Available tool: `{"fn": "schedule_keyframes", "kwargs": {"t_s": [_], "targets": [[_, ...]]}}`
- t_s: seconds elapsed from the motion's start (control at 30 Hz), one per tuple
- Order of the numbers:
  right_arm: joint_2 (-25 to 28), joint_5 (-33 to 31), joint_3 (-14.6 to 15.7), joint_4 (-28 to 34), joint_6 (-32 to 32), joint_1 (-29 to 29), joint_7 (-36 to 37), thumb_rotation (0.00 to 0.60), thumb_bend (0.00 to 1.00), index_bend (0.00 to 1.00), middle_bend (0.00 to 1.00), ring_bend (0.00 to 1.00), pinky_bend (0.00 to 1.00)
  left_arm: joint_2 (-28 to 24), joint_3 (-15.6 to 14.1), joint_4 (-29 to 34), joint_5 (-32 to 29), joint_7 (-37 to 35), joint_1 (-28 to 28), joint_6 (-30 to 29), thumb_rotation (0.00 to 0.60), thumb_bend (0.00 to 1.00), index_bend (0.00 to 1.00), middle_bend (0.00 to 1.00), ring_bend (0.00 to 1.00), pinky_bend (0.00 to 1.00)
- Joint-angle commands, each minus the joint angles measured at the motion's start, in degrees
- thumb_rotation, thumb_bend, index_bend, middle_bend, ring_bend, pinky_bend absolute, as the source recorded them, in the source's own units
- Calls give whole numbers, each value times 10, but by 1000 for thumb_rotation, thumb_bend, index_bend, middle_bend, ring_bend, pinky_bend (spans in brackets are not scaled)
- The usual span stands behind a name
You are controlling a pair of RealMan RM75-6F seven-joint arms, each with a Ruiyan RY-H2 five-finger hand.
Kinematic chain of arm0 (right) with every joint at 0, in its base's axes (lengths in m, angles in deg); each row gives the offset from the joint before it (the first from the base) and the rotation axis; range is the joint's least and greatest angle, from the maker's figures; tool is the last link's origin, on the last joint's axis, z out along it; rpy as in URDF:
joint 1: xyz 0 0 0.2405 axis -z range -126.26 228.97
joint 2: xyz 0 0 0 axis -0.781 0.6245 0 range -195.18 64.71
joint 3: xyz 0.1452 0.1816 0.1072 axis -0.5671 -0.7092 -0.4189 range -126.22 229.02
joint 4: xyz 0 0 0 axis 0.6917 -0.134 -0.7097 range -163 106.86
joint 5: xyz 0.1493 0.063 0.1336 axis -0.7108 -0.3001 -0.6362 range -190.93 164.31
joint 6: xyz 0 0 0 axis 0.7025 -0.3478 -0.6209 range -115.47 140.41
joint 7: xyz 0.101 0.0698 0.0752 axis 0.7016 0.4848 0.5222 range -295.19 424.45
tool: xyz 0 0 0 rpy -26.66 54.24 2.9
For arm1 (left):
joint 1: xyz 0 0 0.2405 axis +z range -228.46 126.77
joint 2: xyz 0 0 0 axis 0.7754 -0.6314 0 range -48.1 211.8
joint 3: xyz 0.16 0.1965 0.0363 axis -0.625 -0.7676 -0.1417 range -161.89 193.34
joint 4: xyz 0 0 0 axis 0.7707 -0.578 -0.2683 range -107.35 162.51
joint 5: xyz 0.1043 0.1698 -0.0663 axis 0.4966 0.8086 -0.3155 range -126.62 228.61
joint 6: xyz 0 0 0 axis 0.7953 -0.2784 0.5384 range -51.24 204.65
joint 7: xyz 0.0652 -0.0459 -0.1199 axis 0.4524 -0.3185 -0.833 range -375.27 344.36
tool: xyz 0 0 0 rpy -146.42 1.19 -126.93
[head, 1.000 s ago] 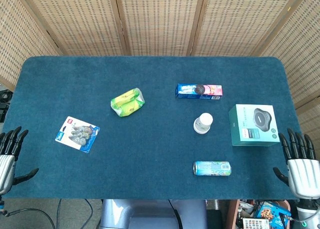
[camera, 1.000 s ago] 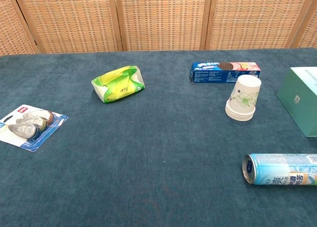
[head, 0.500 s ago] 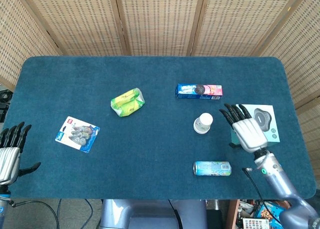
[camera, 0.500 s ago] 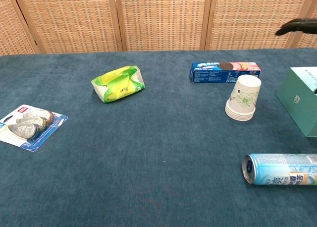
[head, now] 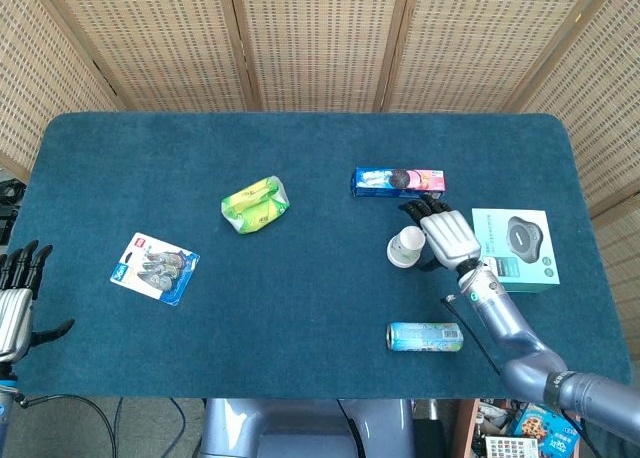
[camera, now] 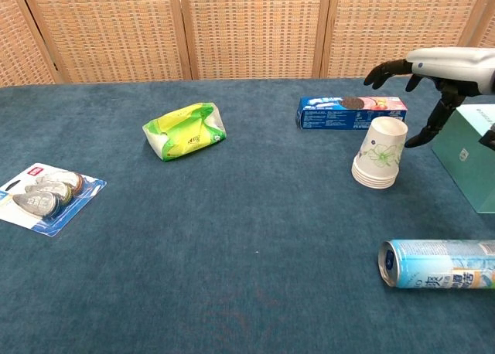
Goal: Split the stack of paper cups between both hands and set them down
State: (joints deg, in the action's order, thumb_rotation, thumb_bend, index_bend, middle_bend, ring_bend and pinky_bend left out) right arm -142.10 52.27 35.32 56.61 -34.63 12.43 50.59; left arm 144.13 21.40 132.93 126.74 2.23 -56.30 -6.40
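Cups (head: 406, 246) sit upside down in a stack on the blue desk (head: 300, 308), between the cookie box (head: 398, 181) and the can (head: 425, 336). Right hand (head: 447, 236) hovers just beside and above them, fingers (camera: 384, 69) spread apart, not touching. Left hand (head: 14, 308) hangs off the desk's near-left edge, fingers apart, holding nothing.
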Motion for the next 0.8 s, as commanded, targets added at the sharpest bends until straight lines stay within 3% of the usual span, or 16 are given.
{"fn": "schedule_keyframes", "kwargs": {"t_s": [0.03,0.47,0.7,0.8], "targets": [[-15,-9,5,-22,3,-10,5,600,186,245,295,137,292,-1,1,0,-3,-1,-1,1,600,127,0,0,0,0],[-47,-24,23,-69,15,-30,20,600,302,359,405,271,416,-3,2,-4,-22,-3,-8,11,600,127,0,0,0,0],[-66,-18,21,-94,4,-31,55,600,397,532,556,404,534,-1,0,-5,-25,0,-11,12,600,128,0,0,0,0],[-64,-7,20,-89,-4,-27,79,600,416,544,569,418,555,0,0,-6,-26,2,-13,16,600,128,0,0,0,0]]}}
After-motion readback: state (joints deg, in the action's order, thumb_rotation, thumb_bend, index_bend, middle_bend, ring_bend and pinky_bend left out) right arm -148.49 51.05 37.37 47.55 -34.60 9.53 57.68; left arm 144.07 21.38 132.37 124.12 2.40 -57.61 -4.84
